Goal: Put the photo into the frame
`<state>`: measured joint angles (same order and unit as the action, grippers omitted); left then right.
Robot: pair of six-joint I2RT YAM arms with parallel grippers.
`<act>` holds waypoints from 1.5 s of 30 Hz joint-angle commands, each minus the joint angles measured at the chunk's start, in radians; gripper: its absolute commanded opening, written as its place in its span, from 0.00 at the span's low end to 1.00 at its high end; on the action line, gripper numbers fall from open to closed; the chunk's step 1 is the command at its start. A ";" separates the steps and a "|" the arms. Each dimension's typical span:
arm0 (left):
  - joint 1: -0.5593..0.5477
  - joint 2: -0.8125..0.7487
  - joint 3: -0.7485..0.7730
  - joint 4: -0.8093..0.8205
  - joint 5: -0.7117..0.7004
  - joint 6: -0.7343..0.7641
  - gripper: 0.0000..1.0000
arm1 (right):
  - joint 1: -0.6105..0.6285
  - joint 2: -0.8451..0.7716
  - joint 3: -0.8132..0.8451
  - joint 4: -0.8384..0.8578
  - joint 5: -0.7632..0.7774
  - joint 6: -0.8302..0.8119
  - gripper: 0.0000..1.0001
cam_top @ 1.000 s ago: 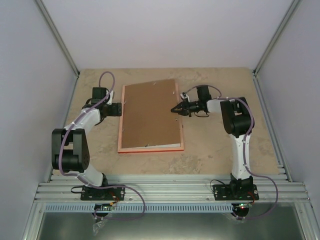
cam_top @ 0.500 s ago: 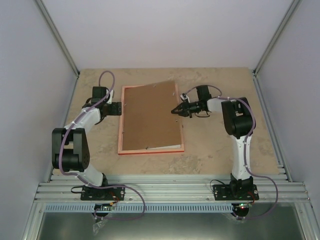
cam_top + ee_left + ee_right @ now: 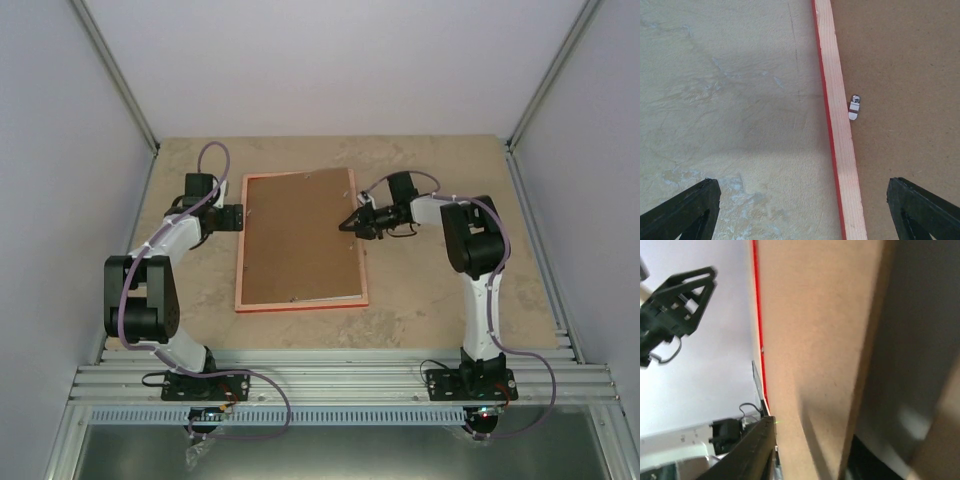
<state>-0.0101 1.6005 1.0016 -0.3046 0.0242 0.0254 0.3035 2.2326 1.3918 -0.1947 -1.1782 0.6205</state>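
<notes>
Beige tabletop (image 3: 450, 300) with frame (image 3: 300, 305) back up; left gripper (image 3: 240, 217) released at frame's left rail, right gripper (image 3: 347, 222) opposite, grip indiscernible.

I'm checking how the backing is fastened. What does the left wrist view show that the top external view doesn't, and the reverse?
Only the left wrist view: the shape of a small metal tab at the inner edge of the frame rail, lying on the backing board, with the fingertips of the left claw wide apart. Only the top external view: the frame's whole outline and the right claw at its right edge. Both: the frame lying back up on the table, the brown board inside it.
</notes>
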 commanded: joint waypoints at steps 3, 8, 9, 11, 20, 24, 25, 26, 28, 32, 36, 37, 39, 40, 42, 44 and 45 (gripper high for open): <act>0.006 0.006 0.021 0.002 0.013 -0.013 0.93 | 0.025 -0.031 0.048 -0.172 0.157 -0.139 0.51; 0.006 0.009 0.016 0.000 0.014 -0.015 0.93 | 0.025 -0.085 0.062 -0.239 0.220 -0.207 0.70; 0.006 0.009 0.017 -0.001 0.014 -0.015 0.93 | 0.025 -0.096 0.065 -0.258 0.235 -0.225 0.75; 0.006 0.009 0.018 -0.001 0.016 -0.015 0.93 | 0.025 -0.114 0.076 -0.297 0.270 -0.271 0.81; 0.007 0.015 0.028 -0.002 0.011 -0.015 0.94 | 0.024 -0.187 0.134 -0.447 0.460 -0.460 0.82; 0.007 0.014 0.035 -0.001 0.015 -0.015 0.93 | -0.001 -0.215 0.111 -0.436 0.501 -0.491 0.80; 0.007 0.013 0.036 0.000 0.019 -0.015 0.93 | -0.011 -0.216 0.107 -0.427 0.505 -0.497 0.78; 0.007 0.013 0.035 -0.001 0.024 -0.015 0.93 | -0.016 -0.216 0.107 -0.421 0.511 -0.507 0.75; 0.007 0.015 0.032 0.001 0.033 -0.015 0.93 | -0.017 -0.211 0.107 -0.400 0.553 -0.528 0.70; 0.007 0.021 0.029 0.004 0.040 -0.015 0.92 | -0.014 -0.186 0.102 -0.347 0.599 -0.539 0.60; 0.007 0.026 0.026 0.005 0.038 -0.012 0.92 | -0.001 -0.140 0.106 -0.337 0.601 -0.519 0.54; 0.007 0.027 0.026 0.004 0.033 -0.012 0.92 | 0.007 -0.133 0.095 -0.331 0.608 -0.519 0.52; 0.007 0.033 0.023 0.004 0.014 -0.007 0.92 | 0.022 -0.127 0.060 -0.310 0.647 -0.526 0.47; 0.007 0.038 0.020 0.005 0.005 -0.010 0.91 | 0.029 -0.122 0.042 -0.302 0.661 -0.529 0.44; 0.007 0.052 0.019 -0.001 -0.007 -0.015 0.89 | 0.044 -0.115 0.018 -0.287 0.682 -0.533 0.41; 0.007 0.065 0.009 -0.006 0.000 -0.038 0.88 | 0.055 -0.111 0.002 -0.277 0.701 -0.538 0.38; 0.007 0.069 0.000 -0.007 0.006 -0.053 0.86 | 0.059 -0.110 -0.004 -0.274 0.711 -0.541 0.37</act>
<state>-0.0101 1.6409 1.0096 -0.3073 0.0349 0.0177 0.3397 2.1006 1.4212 -0.5026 -0.5400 0.1040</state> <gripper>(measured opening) 0.880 0.392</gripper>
